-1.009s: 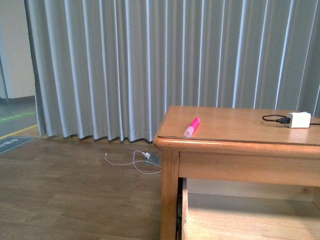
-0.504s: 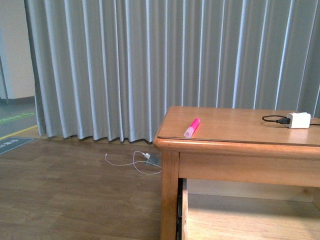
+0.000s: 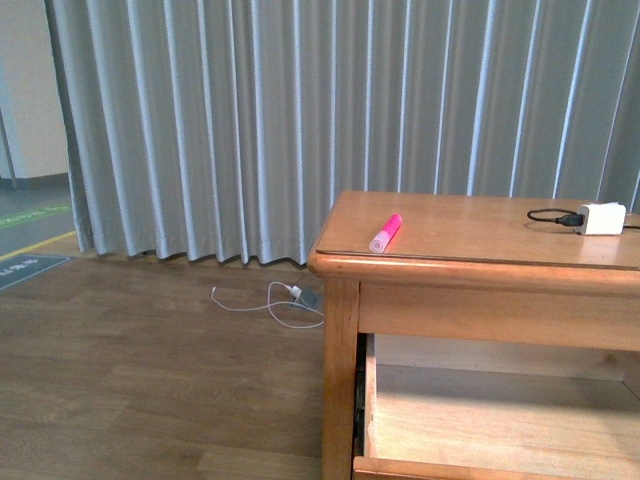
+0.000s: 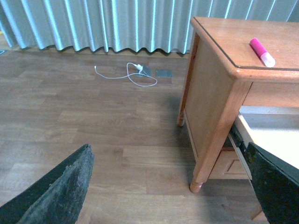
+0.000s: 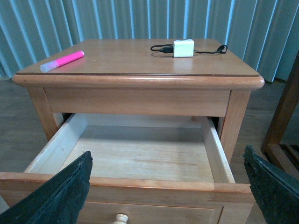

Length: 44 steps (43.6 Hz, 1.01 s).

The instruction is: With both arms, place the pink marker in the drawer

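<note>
Front view: the marker (image 3: 385,232) lies on the worktop (image 3: 480,245) near its left front corner, above the open drawer (image 3: 500,425). Left wrist view: the left end effector (image 4: 168,154) is released, grasping nothing. Right wrist view: the right end effector (image 5: 167,156) is released, facing the drawer.

Only the fingers of each gripper show. The left gripper (image 4: 169,154) has two matte black fingers (image 4: 58,189), broad at the base and narrowing to blunt tips. Their faces look rough and grainy, with greyish scuffing along the edges nearest the tips. The right gripper (image 5: 167,154) has a like pair of black, wedge-shaped fingers (image 5: 60,193), finely textured, with slightly ragged edges toward the tips.
</note>
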Available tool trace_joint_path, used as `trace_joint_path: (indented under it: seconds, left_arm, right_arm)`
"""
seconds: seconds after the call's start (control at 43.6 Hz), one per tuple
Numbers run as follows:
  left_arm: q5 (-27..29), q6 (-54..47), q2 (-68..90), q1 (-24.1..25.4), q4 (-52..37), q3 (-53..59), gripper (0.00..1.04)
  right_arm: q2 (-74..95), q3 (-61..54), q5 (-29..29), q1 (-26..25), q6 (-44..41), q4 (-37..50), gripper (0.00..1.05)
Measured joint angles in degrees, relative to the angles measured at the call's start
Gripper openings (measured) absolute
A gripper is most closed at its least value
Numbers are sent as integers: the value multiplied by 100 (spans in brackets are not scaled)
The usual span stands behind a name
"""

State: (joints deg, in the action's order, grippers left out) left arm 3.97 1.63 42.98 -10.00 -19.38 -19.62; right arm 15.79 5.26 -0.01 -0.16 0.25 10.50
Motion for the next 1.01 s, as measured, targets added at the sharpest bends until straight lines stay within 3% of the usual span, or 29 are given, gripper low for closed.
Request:
trace_joint_path:
  seconds: [0.183, 0.321, 0.665, 1.009]
  left_arm:
    - [-402, -212, 1823, -380, -223, -1259, 99]
    - [-409, -315, 3001, -713, -254, -2223, 99]
    - [92, -293, 5759, -1488, 17, -5139, 99]
    - [393, -293, 7082, -1803, 522, -6887, 99]
  right_arm:
    - [0, 2, 0, 0, 0, 0, 96]
    - [0, 2, 0, 0, 0, 0, 96]
    - [0, 0, 0, 0, 0, 0, 96]
    - [0, 2, 0, 0, 0, 0, 96]
